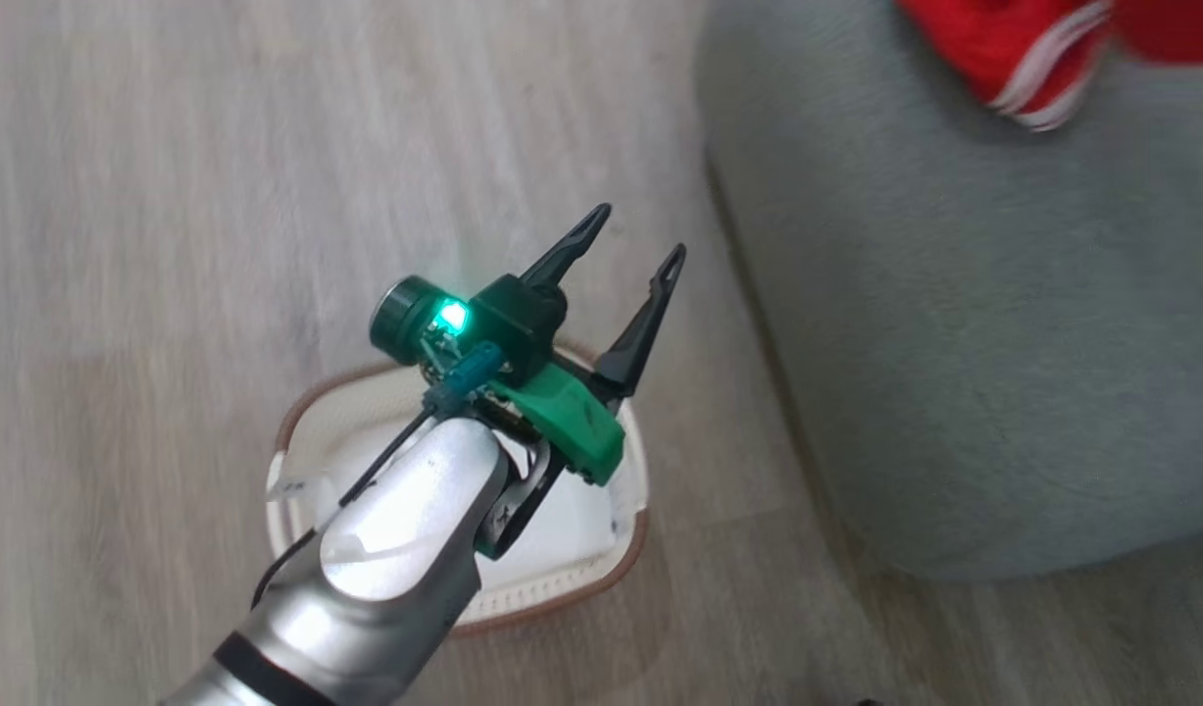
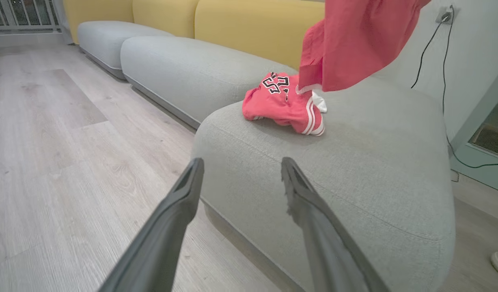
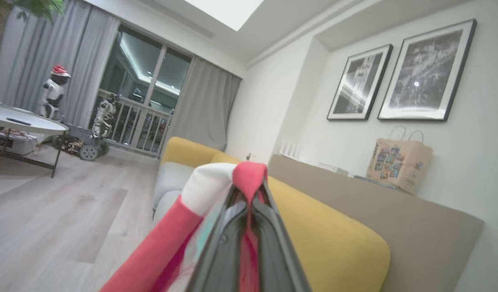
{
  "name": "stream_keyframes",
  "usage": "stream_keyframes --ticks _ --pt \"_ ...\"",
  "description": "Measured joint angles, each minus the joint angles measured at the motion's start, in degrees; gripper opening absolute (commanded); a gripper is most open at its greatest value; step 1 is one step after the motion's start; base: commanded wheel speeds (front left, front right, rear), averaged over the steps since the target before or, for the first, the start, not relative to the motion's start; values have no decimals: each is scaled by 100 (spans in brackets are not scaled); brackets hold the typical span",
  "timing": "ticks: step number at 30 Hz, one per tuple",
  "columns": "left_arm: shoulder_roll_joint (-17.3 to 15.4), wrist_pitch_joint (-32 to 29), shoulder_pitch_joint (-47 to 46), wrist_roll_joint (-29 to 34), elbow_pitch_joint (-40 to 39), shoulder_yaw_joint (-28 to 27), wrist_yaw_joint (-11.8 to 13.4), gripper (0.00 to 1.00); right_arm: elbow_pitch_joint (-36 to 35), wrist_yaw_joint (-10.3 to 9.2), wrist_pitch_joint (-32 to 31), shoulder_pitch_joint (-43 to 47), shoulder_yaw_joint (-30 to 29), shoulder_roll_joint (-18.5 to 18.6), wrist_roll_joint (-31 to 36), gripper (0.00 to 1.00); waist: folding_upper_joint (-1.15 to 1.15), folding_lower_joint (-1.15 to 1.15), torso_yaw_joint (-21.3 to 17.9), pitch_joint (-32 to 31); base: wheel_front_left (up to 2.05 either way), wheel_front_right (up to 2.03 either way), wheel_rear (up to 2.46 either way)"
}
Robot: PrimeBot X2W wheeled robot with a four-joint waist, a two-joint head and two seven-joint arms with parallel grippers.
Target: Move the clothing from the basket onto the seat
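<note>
Left gripper (image 1: 638, 232): fingers spread, above basket (image 1: 552, 588).
Right gripper (image 3: 251, 194): clamped on jersey (image 3: 249, 176).
Seat (image 1: 954, 343): 2 o'clock from basket; second jersey (image 2: 281, 105) lies there.

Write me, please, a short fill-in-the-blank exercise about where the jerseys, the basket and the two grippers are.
1. The left gripper hovers over the basket with its jaws ____.
2. The held jersey, pinched in the right gripper, is white and ____.
3. The crumpled jersey lies on the ____, not in the basket.
Missing words: open; red; seat.
</note>
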State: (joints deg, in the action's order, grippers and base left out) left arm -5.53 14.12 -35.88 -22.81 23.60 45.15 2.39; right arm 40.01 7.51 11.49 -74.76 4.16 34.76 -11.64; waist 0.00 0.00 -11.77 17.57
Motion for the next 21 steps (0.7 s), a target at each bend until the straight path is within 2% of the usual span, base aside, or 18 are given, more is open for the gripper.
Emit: stream_keyframes --ticks 3,5,6,8,11,14,18,19,20,21 --pt "-9 -53 -86 55 -132 55 14 100 481 -1 20 -119 -456 91 337 0 0 0 233 283 0 0 0" --pt "-26 -86 -160 96 -210 65 16 100 849 -1 60 -65 -789 23 495 0 0 0 380 480 0 0 0" --pt "-68 -104 -221 111 -293 66 63 100 1167 0 91 38 -1152 -115 654 0 0 0 507 679 0 0 0" --pt "-114 -153 -277 159 -337 67 73 100 1446 0 142 177 -1447 -275 862 0 0 0 618 872 0 0 0" --pt "-165 -178 -307 198 -416 69 122 100 1812 0 174 412 -1647 -478 1316 0 0 1 755 1149 0 0 0" --pt "-222 -237 -323 211 -510 69 170 100 2102 0 199 511 -2041 -740 1482 0 0 1 861 1393 0 0 0" --pt "-356 -245 -357 255 -597 65 222 100 2263 0 250 511 -2286 -1017 1857 0 0 1 912 1629 0 0 0" --pt "-376 -245 -358 255 -619 64 225 100 2297 0 264 513 -2326 -1109 1937 3 0 2 898 1654 0 0 0" --pt "-376 -245 -358 255 -619 64 225 100 2297 0 264 513 -2326 -1109 1937 28 0 2 898 1654 0 0 0" --pt "-388 -245 -358 255 -634 65 226 100 2332 0 266 516 -2350 -1204 2003 49 0 2 870 1664 0 0 0"
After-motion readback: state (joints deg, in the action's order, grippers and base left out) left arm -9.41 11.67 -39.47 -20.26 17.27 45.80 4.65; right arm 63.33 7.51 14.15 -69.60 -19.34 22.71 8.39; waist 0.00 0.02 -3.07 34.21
